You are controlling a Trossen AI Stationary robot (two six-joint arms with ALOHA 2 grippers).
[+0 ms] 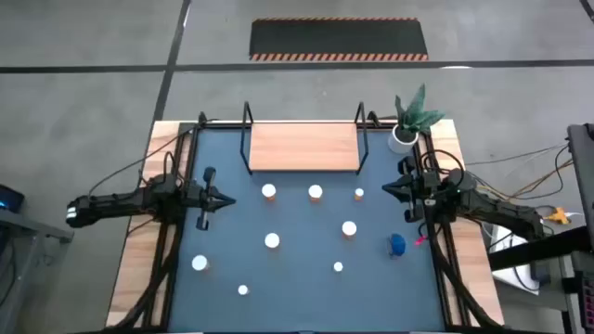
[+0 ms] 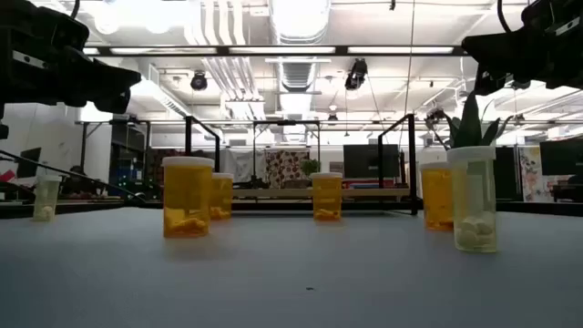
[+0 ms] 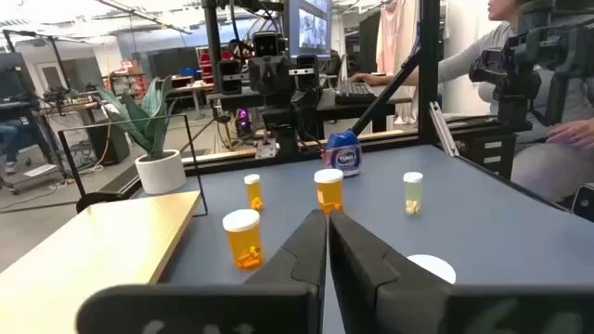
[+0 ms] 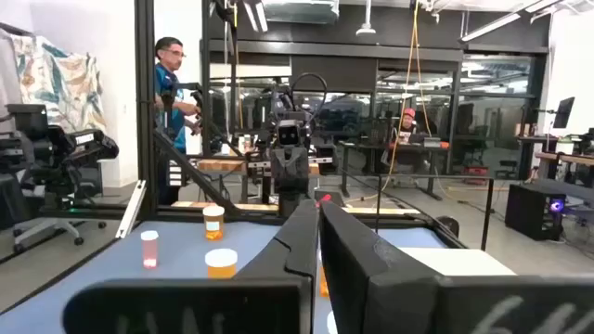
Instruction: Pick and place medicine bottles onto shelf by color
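Observation:
Several orange medicine bottles with white caps [image 1: 272, 241] [image 1: 316, 193] stand upright on the dark-blue mat, and one blue bottle [image 1: 397, 244] stands near the right side. The light-wood shelf [image 1: 303, 147] with its black wire frame rests at the mat's far edge, and nothing stands on it. My left gripper [image 1: 230, 199] hovers shut at the mat's left, pointing right, clear of every bottle. Opposite it, at the mat's right, my right gripper [image 1: 385, 189] is shut and points left. In the left wrist view the shut gripper [image 3: 327, 215] points toward a bottle [image 3: 328, 190] farther off.
A white pot with a green plant [image 1: 403, 137] stands at the shelf's far right corner. Wooden table strips [image 1: 139, 250] flank the mat. Cables trail from both arms. People sit and stand in the room beyond the table.

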